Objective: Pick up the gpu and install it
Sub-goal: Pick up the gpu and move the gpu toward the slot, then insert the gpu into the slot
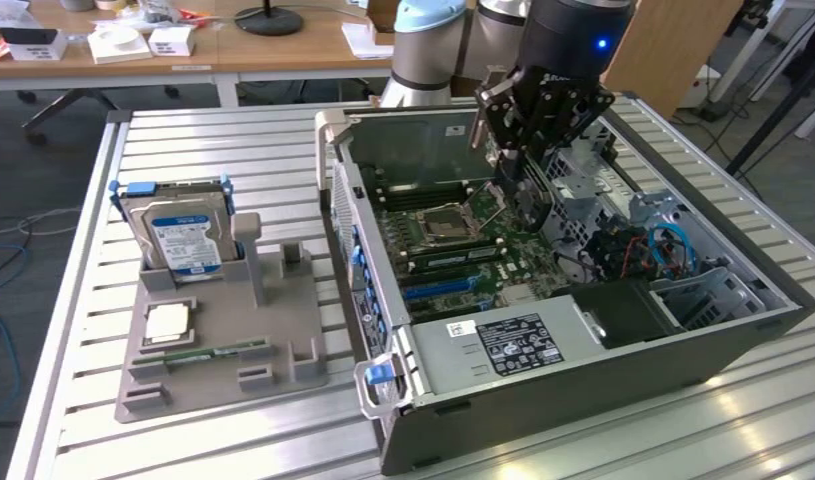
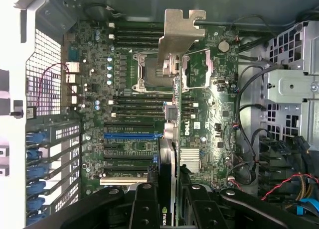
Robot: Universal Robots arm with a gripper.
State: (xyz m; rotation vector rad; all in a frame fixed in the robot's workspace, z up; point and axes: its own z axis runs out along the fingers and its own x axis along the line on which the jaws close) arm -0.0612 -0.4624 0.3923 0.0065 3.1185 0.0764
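case: open computer case lying on its side on the slatted tabletop, motherboard facing up
inside case: CPU socket mid-board, with rows of black memory slots next to it. Also a blue slot and a silver heatsink. Power supply at the case's near end. Drive cage and cable bundles along one side wall.
outside case: grey holder just beside the case, on the exterior view's left. Hard drive stands upright in it; CPU chip and green RAM stick lie flat on it.
background: wooden desk behind the case, well apart
in the way: cable bundles and drive cage are near the card on one side, not touching it. CPU socket and memory slots lie below it.
gpu location: gpu is in the air inside the case opening, above the motherboard by the CPU socket. It is not seated in any slot.
gpu axis: long axis roughly level, running from the gripper out above the motherboard. Metal bracket is at the end farthest from the gripper. Card is edge-on in the wrist view. The bracket end does not touch the board.
gripper: gripper is partly closed and holding the gpu. Fingers clamp its two flat faces partway along the card and touch nothing else.
arm: arm reaches down over the case from its far side
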